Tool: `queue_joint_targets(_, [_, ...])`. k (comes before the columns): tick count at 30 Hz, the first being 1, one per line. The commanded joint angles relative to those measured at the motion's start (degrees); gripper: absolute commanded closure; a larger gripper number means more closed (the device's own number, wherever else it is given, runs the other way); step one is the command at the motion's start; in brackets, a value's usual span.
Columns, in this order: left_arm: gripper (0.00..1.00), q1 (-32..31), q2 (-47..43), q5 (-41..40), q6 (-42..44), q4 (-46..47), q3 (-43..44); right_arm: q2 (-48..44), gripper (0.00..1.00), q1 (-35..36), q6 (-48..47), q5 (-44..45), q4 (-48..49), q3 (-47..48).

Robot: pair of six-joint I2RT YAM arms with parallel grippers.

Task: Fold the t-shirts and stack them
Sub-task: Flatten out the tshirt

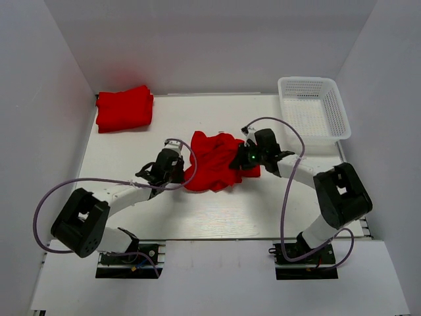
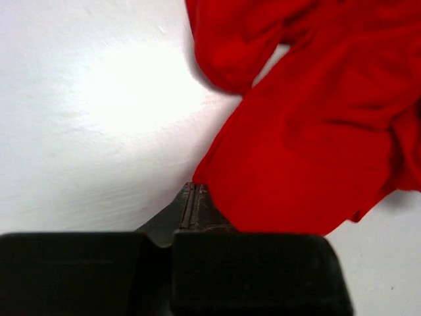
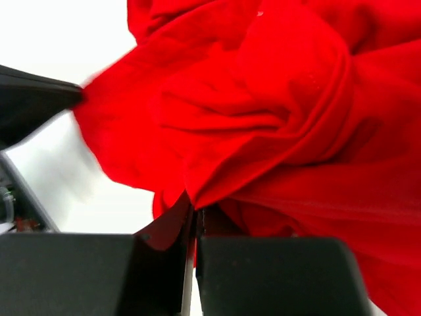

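**White desk, one red shirt pinched from both sides**

White desk point(image 1: 217, 214) inside pale walls carries everything. A folded t-shirt point(image 1: 125, 109) lies at the far left corner, well apart from the work and likely the start of the stack. A white mesh basket point(image 1: 309, 81) stands at the far right. In the middle lies the crumpled t-shirt point(image 1: 214, 161), bunched in loose folds between the two arms.

Both arms reach in from opposite sides, which reads as a hold meant to pull the cloth out flat before any fold is made.

The left fingers point(image 2: 187, 210) are pressed together with no gap, their tips right at a low corner of the shirt's edge. They appear to nip that hem against the desk. The right fingers point(image 3: 181, 222) are likewise closed tight, and red cloth spills out from their tips, so they grip a fold on the shirt's right side.
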Motion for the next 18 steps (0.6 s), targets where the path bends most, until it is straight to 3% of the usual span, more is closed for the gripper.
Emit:
queue_joint_targets(1, [1.00,-0.32,-4.88,-6.89,0.52,-0.48,2.99,-6.45,1.00,-0.11,-5.38,8.94,-4.12,3.58])
queue_joint_targets(4, [1.00,0.82,-5.94,-14.88,1.14,-2.77,7.81,-10.50,1.00,-0.37,-7.95,21.17,-10.80,5.34])
queue_joint_targets(5, [1.00,0.83,-5.94,-17.25,1.14,-4.95,9.23,-11.20,1.00,-0.46,-8.22,29.81,-14.21,5.77])
queue_joint_targets(9, [1.00,0.83,-4.37,-31.65,1.14,-11.29,17.58,-17.35,1.00,-1.25,-10.06,41.62,-16.09,6.57])
queue_joint_targets(13, [1.00,1.35,-3.66,-39.85,4.64,-12.62,25.31,-21.65,1.00,-3.18,-11.47,52.19,-16.36,7.62])
queue_joint_targets(18, [1.00,1.35,-4.18,-44.78,14.48,-5.00,31.03,-23.69,1.00,-5.38,-16.46,57.67,-15.48,12.27])
